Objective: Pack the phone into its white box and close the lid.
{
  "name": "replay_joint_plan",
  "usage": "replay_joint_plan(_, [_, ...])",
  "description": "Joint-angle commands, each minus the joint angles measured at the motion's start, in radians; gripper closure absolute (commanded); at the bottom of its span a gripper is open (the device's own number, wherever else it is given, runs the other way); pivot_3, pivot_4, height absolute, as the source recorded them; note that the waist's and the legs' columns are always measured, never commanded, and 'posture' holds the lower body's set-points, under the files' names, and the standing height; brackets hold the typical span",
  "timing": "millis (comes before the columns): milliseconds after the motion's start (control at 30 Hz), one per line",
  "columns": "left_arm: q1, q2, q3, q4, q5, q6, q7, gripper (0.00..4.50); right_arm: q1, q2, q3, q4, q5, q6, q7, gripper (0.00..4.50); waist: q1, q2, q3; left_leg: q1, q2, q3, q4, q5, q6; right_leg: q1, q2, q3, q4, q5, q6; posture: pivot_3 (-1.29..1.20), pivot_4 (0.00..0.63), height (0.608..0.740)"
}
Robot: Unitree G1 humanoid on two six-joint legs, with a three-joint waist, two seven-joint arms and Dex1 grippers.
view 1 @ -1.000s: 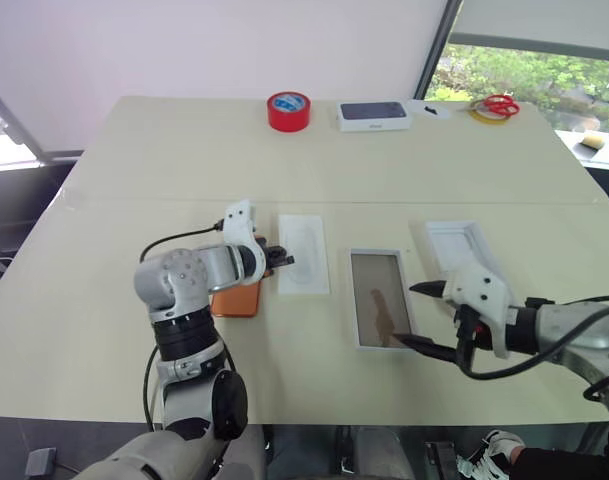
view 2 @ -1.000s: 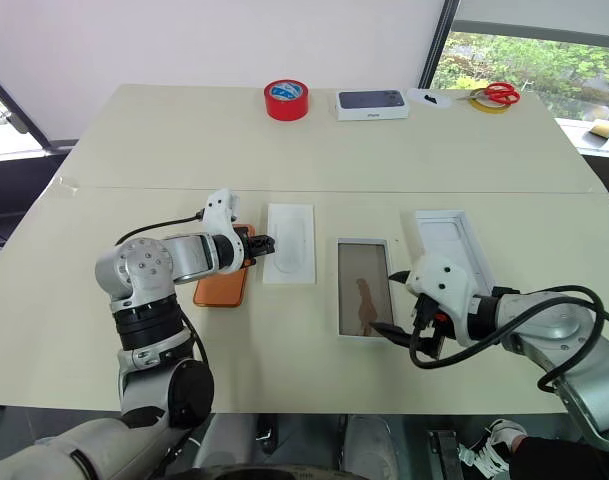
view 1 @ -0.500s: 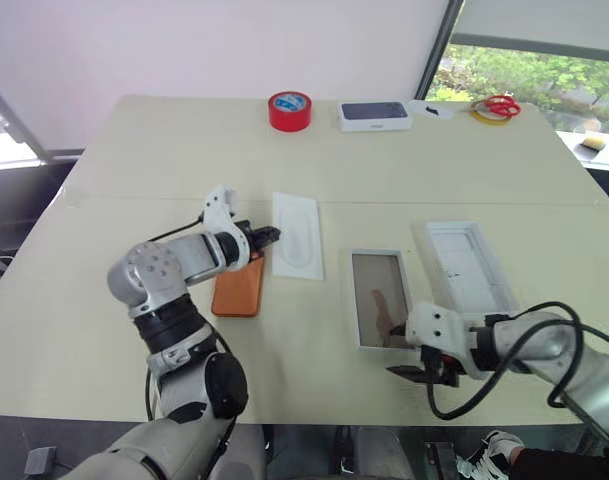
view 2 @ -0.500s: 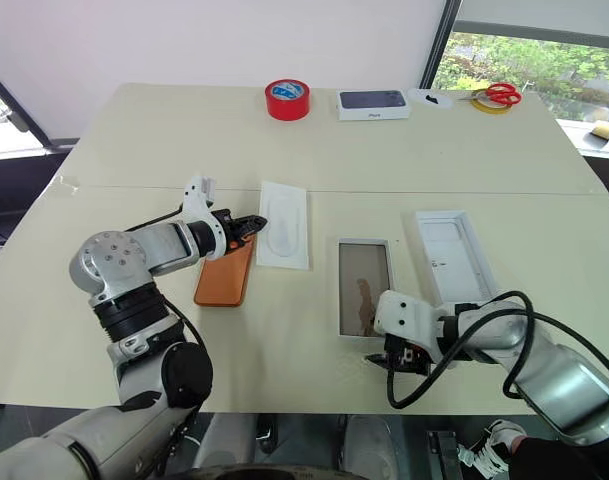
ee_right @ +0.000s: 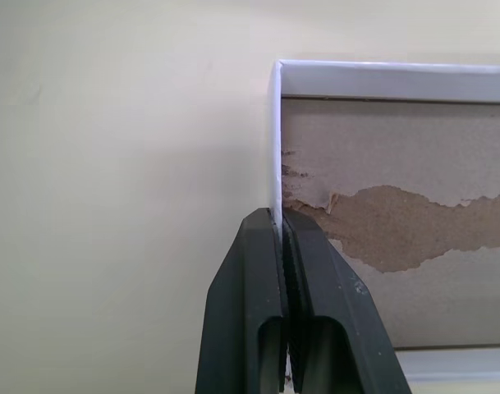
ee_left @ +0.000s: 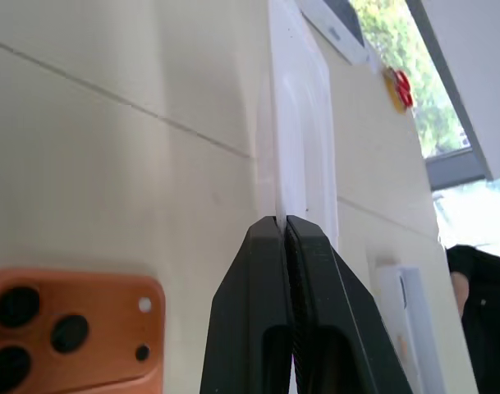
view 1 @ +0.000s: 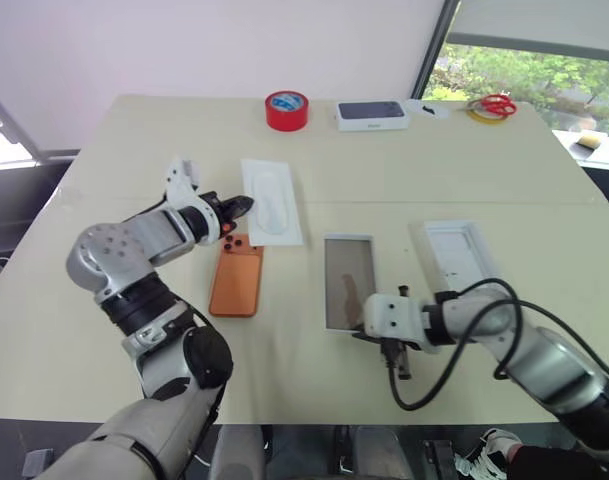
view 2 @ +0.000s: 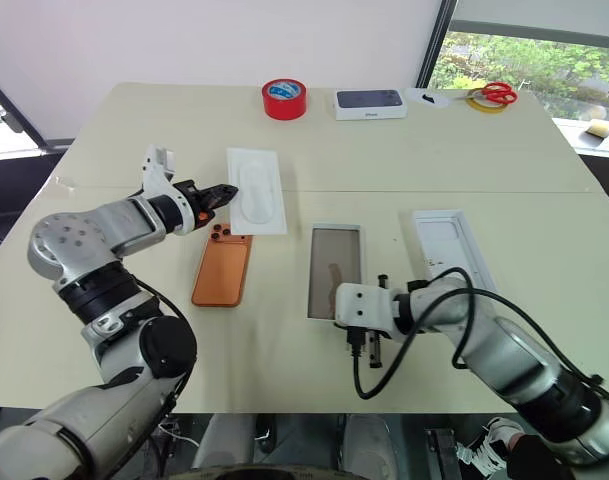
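Left eye view, table [view 1: 134, 150]: broad, matte cream, smooth; things slide on it
Lid [view 1: 462, 262]: stiff, light white shell, ridges up; lies right of the box, best taken by a long edge
Box [view 1: 346, 281]: light card tray, thin walls, torn brown floor; right claw [ee_right: 281, 238] is clamped on a near corner wall
Card [view 1: 270, 202]: thin, flexible; left claw [ee_left: 286, 230] pinches its edge
Phone [view 1: 236, 280]: rigid, slick, orange, lenses up; left of the box; grip across its long sides

no readable text, printed box [view 2: 370, 103] front carries small wording too tiny to read
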Motion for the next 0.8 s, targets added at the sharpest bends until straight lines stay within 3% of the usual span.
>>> replay_joint_plan(33, [-0.026, 0.012, -0.002, -0.01, -0.023, 0.009, -0.014, 4.5, -0.075, 0.061, 0.036, 0.085, -0.065, -0.042, -0.008, 4.46, 0.0, 0.0, 0.0, 0.0, 0.0, 0.0, 0.0, 0.0, 0.0, 0.0, 0.0, 0.0, 0.0, 0.0, 0.0, 0.0, 0.15, 0.73])
replay_joint_plan(133, [-0.009, -0.001, -0.023, -0.029, -0.036, 0.009, -0.011, 4.5, -0.112, 0.091, 0.035, 0.128, -0.077, -0.057, 0.008, 4.46, 0.002, 0.0, 0.0, 0.0, 0.0, 0.0, 0.0, 0.0, 0.0, 0.0, 0.0, 0.0, 0.0, 0.0, 0.0, 0.0, 0.15, 0.73])
replay_joint_plan(233, [0.02, -0.047, -0.047, -0.067, -0.069, 0.009, 0.002, 4.5, -0.132, 0.118, -0.03, 0.121, -0.029, -0.022, 0.009, 3.68, 0.004, -0.001, 0.0, 0.0, 0.0, 0.001, 0.0, 0.0, 0.0, 0.0, 0.0, 0.0, 0.0, 0.0, 0.0, 0.0, 0.15, 0.73])
replay_joint_plan(367, [0.054, -0.108, -0.08, -0.112, -0.117, 0.009, 0.035, 4.5, -0.098, 0.116, -0.172, 0.065, 0.035, 0.015, -0.02, 1.65, 0.002, -0.001, 0.0, 0.0, 0.0, 0.001, 0.0, 0.0, 0.0, 0.0, -0.001, 0.0, 0.0, 0.0, 0.0, 0.0, 0.15, 0.73])
replay_joint_plan(600, [0.16, -0.177, -0.187, -0.18, -0.224, 0.009, 0.105, 4.5, 0.037, 0.029, -0.426, 0.0, 0.127, 0.068, -0.036, 1.65, 0.001, -0.001, 0.0, 0.0, 0.0, 0.001, 0.0, 0.0, 0.0, 0.0, -0.001, 0.0, 0.0, 0.0, 0.0, 0.0, 0.15, 0.73])
replay_joint_plan(800, [0.224, -0.194, -0.277, -0.204, -0.292, 0.009, 0.169, 4.5, 0.083, 0.013, -0.482, 0.004, 0.139, 0.06, -0.061, 1.65, 0.001, -0.001, 0.0, 0.0, 0.0, 0.001, 0.0, 0.0, 0.0, 0.0, -0.001, 0.0, 0.0, 0.0, 0.0, 0.0, 0.15, 0.73])
